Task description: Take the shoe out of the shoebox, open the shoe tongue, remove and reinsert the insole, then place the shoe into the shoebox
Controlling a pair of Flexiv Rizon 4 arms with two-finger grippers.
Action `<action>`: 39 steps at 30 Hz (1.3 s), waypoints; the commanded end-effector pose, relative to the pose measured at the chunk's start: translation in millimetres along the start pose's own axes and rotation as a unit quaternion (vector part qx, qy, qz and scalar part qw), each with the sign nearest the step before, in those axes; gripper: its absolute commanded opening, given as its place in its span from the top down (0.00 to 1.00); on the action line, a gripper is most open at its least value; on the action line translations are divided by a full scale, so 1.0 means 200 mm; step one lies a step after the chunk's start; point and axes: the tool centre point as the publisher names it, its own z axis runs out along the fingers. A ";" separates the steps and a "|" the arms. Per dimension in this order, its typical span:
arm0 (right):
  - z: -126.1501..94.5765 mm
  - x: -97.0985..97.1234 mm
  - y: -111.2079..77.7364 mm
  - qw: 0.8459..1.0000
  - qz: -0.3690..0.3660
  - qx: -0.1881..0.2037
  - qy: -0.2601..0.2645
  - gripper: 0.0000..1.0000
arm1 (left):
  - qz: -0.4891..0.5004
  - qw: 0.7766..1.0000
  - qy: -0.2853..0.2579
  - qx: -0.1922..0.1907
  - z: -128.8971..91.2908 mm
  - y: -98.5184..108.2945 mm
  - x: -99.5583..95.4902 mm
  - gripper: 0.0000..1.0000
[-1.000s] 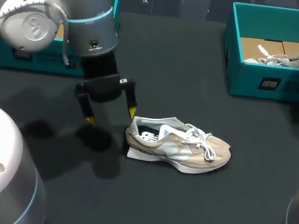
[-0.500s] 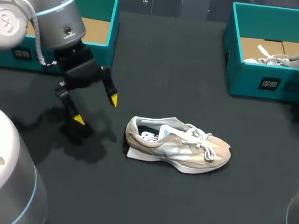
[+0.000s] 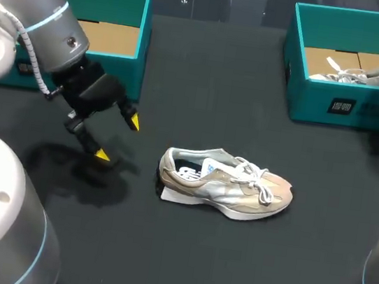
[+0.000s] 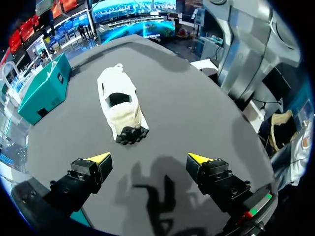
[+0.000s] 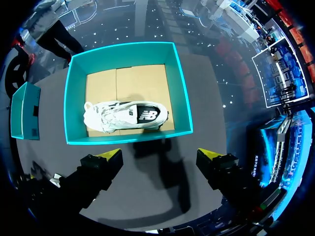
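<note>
Shoe [image 3: 225, 186] sits upright on bench [image 3: 195, 256], already unboxed, heel toward left end effector [image 3: 116, 137], which hangs wide open & empty nr it, prob. leaving room for tongue work; right end effector [image 5: 160, 156], also wide open w/ nothing held, hovers over shoebox [image 5: 128, 137].

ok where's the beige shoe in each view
head: shoe mid-table, toe toward the right box.
left wrist: shoe on the table, heel nearest, right box beyond.
right wrist: lower left, mostly hidden behind the left-hand finger; the right box holds a white shoe.
landmark: the right box.
</note>
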 end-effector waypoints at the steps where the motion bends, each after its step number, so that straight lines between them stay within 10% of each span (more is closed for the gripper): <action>1: 0.00 0.00 0.00 1.000 0.000 0.000 0.000 0.00 | -0.051 0.993 -0.037 0.101 0.01 0.14 0.06 0.00; 9: 0.00 0.00 0.00 1.000 0.000 0.000 0.000 0.00 | -0.052 0.972 -0.038 0.226 0.06 0.26 0.14 0.00; 39: 0.00 0.00 0.00 1.000 0.000 0.000 0.000 0.00 | -0.141 0.935 -0.135 0.297 0.22 0.39 0.09 0.00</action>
